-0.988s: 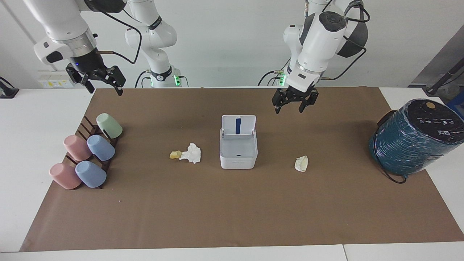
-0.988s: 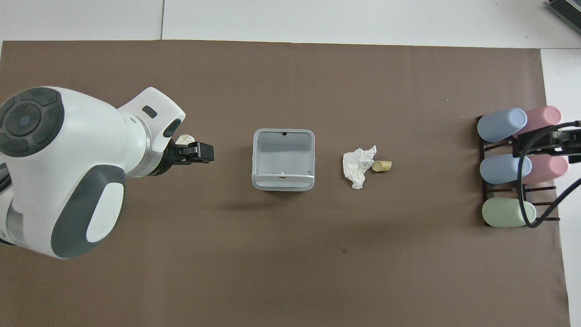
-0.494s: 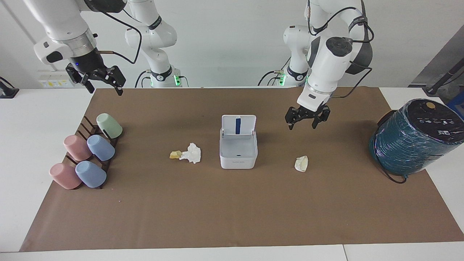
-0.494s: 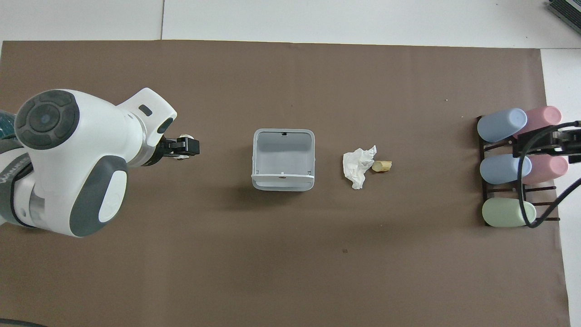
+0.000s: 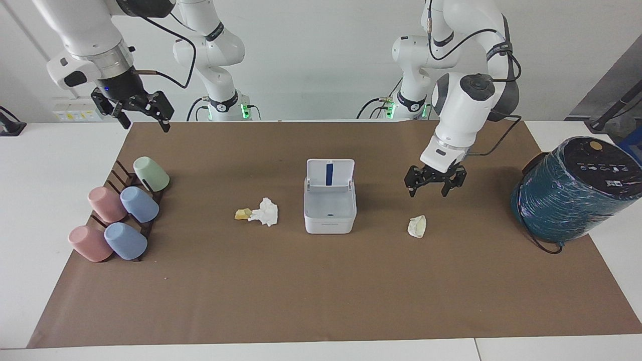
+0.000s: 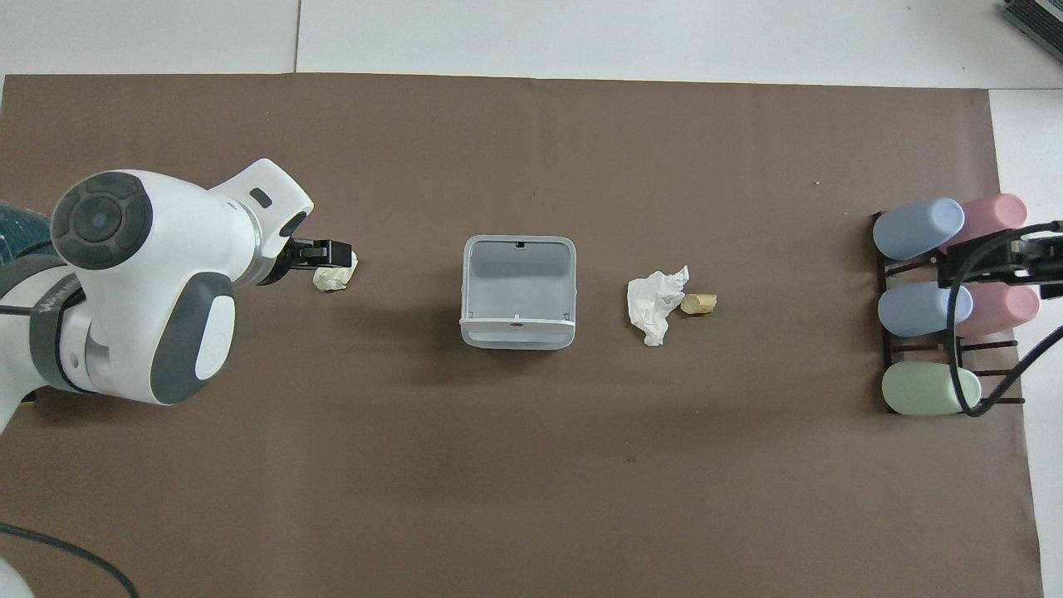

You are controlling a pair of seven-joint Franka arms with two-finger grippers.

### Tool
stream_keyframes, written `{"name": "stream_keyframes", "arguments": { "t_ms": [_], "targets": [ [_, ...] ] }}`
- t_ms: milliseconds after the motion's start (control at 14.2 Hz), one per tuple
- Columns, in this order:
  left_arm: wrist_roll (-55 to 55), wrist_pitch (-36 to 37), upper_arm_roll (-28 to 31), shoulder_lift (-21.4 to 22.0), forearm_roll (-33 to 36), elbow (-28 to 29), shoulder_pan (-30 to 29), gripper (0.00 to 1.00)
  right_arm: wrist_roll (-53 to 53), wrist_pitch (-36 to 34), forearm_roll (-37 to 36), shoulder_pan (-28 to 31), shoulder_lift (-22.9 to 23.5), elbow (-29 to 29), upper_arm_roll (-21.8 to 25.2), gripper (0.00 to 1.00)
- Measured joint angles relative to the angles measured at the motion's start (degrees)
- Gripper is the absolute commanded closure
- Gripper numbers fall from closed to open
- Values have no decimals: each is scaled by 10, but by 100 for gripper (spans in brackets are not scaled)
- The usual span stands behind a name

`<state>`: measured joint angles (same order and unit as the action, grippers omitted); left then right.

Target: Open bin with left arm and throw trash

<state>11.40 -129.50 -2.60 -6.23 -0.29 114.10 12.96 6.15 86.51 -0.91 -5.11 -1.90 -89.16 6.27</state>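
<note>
Brown mat (image 5: 321,291), left gripper (image 5: 434,184) spread, partly hiding paper wad (image 5: 417,226) from overhead, right gripper (image 5: 143,116) spread

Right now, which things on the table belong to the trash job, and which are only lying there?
For the job: bin, lid open; tissue wad; yellow scrap; paper wad; left gripper, open, above that wad.

Not for the job: cups on rack; teal cylinder.
</note>
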Motion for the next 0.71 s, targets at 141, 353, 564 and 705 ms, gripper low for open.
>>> {"name": "stream_keyframes", "arguments": {
  "t_ms": [141, 353, 564, 705],
  "targets": [
    [-3, -24, 0, -13, 0, 8, -2, 0, 0, 0, 0, 0, 0, 0, 0, 0],
    [-18, -58, 0, -42, 1, 11, -14, 0, 0, 0, 0, 0, 0, 0, 0, 0],
    [-32, -82, 1, -66, 1, 11, -27, 0, 0, 0, 0, 0, 0, 0, 0, 0],
    [-36, -108, 0, -85, 1, 16, -31, 0, 0, 0, 0, 0, 0, 0, 0, 0]
  ]
}}
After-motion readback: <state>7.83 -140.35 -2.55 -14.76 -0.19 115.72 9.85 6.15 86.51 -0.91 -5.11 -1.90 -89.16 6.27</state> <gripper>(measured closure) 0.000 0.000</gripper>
